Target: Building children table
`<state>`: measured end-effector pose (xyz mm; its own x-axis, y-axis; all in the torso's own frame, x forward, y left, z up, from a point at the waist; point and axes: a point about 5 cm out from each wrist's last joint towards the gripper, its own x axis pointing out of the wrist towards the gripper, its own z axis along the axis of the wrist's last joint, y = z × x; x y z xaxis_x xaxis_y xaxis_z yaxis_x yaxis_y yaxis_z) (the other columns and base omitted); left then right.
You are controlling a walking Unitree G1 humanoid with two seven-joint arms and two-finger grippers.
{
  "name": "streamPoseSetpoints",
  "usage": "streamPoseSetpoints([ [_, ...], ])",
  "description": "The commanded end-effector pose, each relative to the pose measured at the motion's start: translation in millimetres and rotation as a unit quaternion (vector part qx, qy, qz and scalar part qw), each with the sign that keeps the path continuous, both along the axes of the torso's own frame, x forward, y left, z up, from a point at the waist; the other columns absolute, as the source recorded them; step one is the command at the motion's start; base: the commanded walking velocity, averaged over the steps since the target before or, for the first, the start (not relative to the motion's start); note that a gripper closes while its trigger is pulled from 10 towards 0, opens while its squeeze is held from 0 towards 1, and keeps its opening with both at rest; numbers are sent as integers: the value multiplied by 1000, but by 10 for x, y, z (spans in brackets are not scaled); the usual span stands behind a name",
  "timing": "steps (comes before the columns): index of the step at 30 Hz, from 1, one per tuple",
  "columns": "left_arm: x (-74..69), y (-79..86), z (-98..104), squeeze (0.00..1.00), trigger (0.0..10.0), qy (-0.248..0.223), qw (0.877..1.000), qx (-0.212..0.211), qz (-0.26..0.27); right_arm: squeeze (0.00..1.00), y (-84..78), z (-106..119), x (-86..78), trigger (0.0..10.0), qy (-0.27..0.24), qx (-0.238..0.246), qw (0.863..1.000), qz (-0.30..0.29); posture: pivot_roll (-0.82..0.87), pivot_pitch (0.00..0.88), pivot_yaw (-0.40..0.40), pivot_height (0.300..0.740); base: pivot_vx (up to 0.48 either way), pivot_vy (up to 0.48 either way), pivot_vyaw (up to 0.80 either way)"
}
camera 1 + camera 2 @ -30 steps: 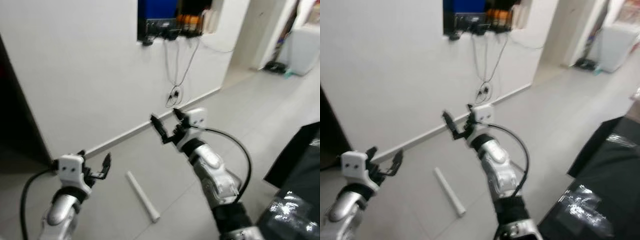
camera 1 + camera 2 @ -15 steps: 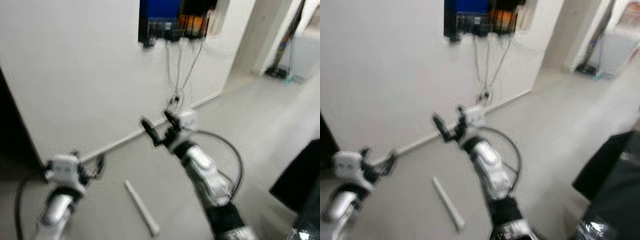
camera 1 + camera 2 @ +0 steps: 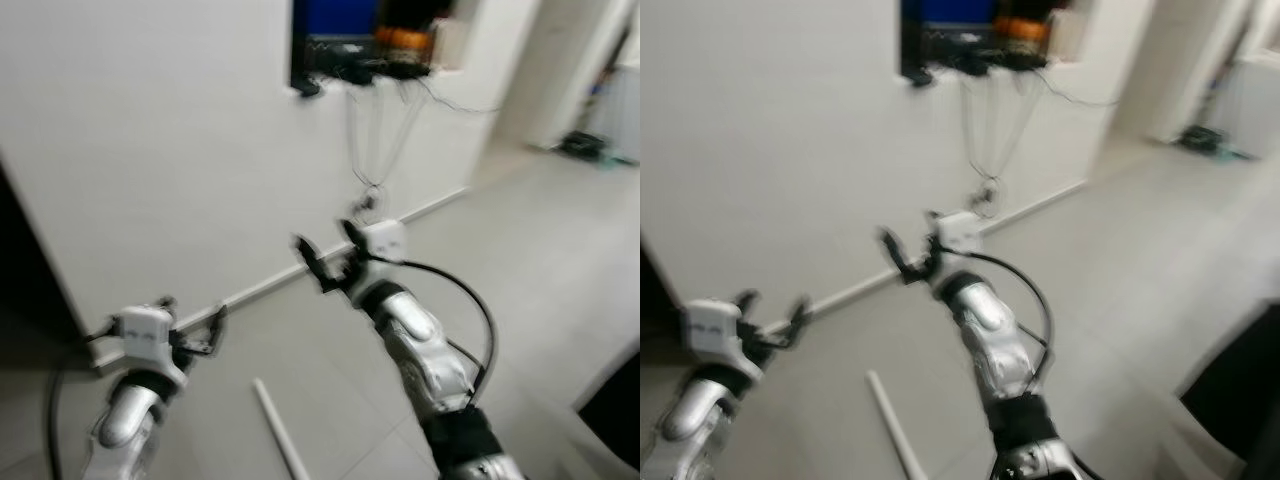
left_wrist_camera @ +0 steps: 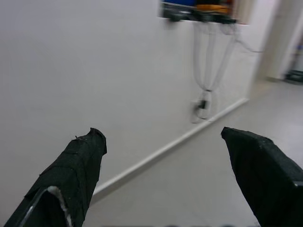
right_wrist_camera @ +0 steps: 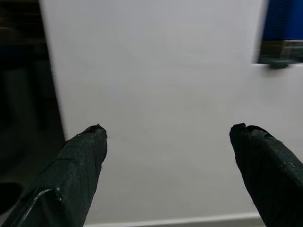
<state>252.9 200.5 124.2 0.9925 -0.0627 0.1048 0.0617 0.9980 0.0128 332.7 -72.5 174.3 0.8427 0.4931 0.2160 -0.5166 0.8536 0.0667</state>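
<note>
White wall nearer now; both claws, left (image 3: 195, 330) and right (image 3: 328, 258), still gape empty

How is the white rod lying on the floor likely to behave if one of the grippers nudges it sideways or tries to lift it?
The white rod looks round and straight, so a sideways nudge would probably roll it over the smooth floor tiles. It looks stiff, likely a table leg, so it should lift without bending. Its smooth surface may slip between the fingers.

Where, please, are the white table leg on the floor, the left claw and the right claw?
white table leg (image 3: 279, 432), left eye view, middle of its shaft.
left claw (image 3: 192, 322), left eye view, between fingertips.
right claw (image 3: 325, 250), left eye view, between fingertips.
</note>
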Motion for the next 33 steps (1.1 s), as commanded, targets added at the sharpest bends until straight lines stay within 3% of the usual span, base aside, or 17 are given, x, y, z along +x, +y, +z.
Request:
streamPoseSetpoints([
  [1,-30,64,-54,0,10000,14,1000,6,11,0,81,39,-6,10000,-6,1,1000,13,97,0,-113,740,0,0,800],
  [23,-18,60,-40,0,10000,6,1000,6,18,0,91,15,6,10000,-4,-3,1000,12,96,0,-115,740,0,0,794],
  [33,-24,26,-61,0,10000,9,1000,9,10,0,68,10,20,10000,6,15,1000,7,96,0,-114,740,0,0,0],
])
